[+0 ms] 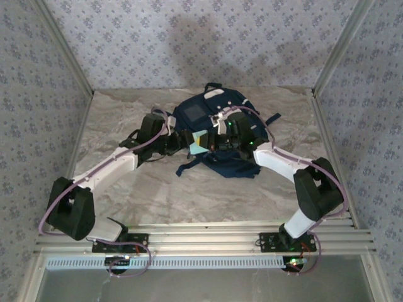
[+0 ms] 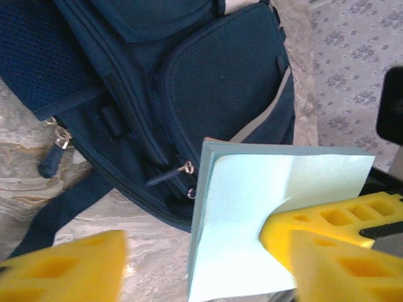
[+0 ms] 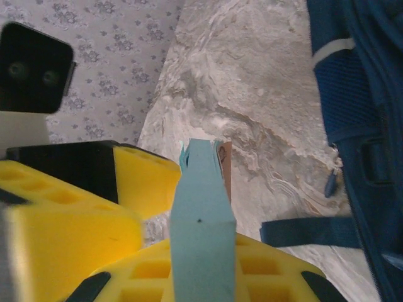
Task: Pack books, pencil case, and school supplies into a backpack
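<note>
Seen from above, both grippers crowd the front of the navy backpack (image 1: 208,112), which lies at the back of the marble table (image 1: 157,195). They cover its opening, so zipped or unzipped cannot be told. Between them a light-blue pad (image 1: 198,143) stands upright off the table, just beside the bag. The right gripper (image 1: 217,139) pinches it — one yellow finger (image 2: 327,220) lies on its face, the other is hidden behind. The left gripper (image 2: 201,270) is spread wide, and the pad's cut-off lower edge sits between its blurred fingers. A brown sliver (image 3: 225,171) behind the pad is too small to name.
</note>
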{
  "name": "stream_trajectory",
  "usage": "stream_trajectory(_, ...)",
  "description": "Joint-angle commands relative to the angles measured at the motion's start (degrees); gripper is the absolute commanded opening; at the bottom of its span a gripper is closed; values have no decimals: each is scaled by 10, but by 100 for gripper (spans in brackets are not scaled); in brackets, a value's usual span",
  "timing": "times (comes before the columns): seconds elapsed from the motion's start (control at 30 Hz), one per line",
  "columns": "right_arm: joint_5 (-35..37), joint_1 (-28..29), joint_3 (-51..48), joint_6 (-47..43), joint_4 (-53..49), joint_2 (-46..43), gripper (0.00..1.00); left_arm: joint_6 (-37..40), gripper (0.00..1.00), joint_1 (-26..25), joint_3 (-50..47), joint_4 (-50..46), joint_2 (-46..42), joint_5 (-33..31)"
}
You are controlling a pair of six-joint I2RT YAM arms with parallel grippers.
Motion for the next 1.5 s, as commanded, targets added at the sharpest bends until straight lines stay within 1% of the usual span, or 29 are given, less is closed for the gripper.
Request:
stream_trajectory(0.0, 3, -29, -25, -13, -24, -46, 4, 44, 94, -6, 42, -44, -3, -52)
stream_trajectory(0.1, 30, -65, -44, -26, -81, -86, 3, 90, 94, -26, 77, -82, 19, -95)
stream_trajectory(0.13, 39, -76, -50, -49, -98, -100, 3, 104, 94, -36, 91, -92, 31, -109)
stream_trajectory(0.3, 83, -160, -85, -83, -198, -178, 4, 207, 92, -100, 187, -155, 116, -170)
stream_trajectory(0.4, 85, -225, -87, -115, -271, -215, 4, 261, 90, -133, 249, -179, 175, -184)
stream_trajectory(0.47, 88, -262, -92, -129, -303, -242, 4, 296, 88, -154, 290, -195, 214, -189)
stream_trajectory(0.53, 86, -294, -101, -138, -319, -265, 4, 335, 88, -176, 340, -218, 255, -196)
stream_trajectory(0.6, 78, -328, -116, -139, -325, -290, 5, 373, 86, -203, 403, -254, 304, -221)
stream_trajectory(0.77, 48, -395, -148, -132, -320, -322, 6, 429, 85, -247, 536, -327, 412, -257)
stream_trajectory(0.9, 26, -425, -171, -121, -307, -335, 6, 460, 87, -262, 642, -381, 489, -325)
stream_trajectory(1.03, 17, -437, -178, -114, -300, -343, 6, 480, 87, -267, 728, -423, 560, -374)
stream_trajectory(1.17, 9, -442, -177, -110, -296, -344, 6, 511, 87, -277, 775, -439, 610, -434)
stream_trajectory(1.27, 3, -443, -178, -105, -287, -345, 6, 528, 84, -278, 781, -429, 626, -476)
stream_trajectory(1.3, -1, -443, -179, -101, -282, -344, 6, 534, 81, -278, 781, -426, 628, -483)
stream_trajectory(1.33, -4, -443, -181, -96, -277, -344, 6, 538, 76, -278, 782, -425, 629, -483)
stream_trajectory(1.37, -6, -442, -182, -92, -273, -344, 6, 539, 66, -277, 782, -424, 629, -480)
stream_trajectory(1.4, -6, -440, -185, -88, -269, -344, 5, 538, 53, -277, 787, -429, 628, -466)
stream_trajectory(1.43, -4, -438, -188, -83, -265, -344, 5, 533, 44, -277, 794, -437, 626, -449)
stream_trajectory(1.47, -2, -433, -192, -77, -258, -344, 5, 527, 36, -276, 802, -444, 622, -430)
